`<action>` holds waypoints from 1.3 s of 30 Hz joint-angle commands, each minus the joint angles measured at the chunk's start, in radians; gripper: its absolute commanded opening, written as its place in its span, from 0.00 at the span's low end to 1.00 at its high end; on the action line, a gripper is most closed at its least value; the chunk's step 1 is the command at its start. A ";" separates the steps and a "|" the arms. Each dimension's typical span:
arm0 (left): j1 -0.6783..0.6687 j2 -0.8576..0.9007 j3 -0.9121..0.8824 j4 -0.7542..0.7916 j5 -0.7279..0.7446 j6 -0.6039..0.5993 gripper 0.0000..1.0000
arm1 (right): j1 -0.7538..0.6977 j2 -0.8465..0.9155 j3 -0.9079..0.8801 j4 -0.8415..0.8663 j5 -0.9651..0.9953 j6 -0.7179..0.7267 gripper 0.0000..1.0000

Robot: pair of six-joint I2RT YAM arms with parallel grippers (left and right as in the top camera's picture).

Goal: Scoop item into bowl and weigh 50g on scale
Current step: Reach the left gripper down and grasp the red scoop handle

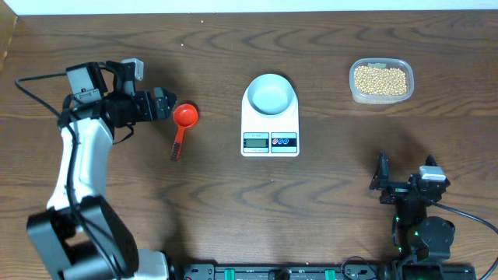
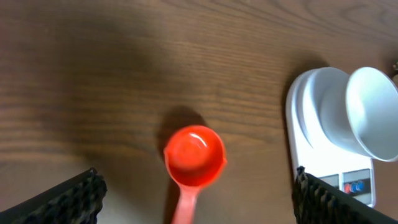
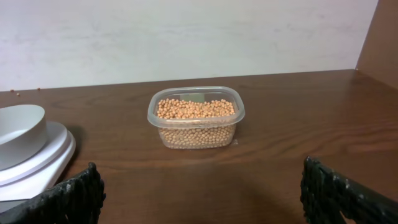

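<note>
The left fingers (image 2: 62,199) gape wide and empty over the red scoop (image 2: 194,155); pinching its round cup could skid it across the surface (image 2: 93,74).

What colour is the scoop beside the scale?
The scoop is orange-red throughout; clearest in the left wrist view.

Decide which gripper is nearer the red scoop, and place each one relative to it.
Left. The left gripper, jaws open, is just beside the cup of the red scoop. The right gripper sits far off across the table, beyond the scale.
</note>
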 commanded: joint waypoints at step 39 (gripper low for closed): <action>-0.053 0.315 0.004 0.156 -0.141 0.047 0.74 | 0.009 -0.010 -0.003 -0.001 0.011 -0.004 0.99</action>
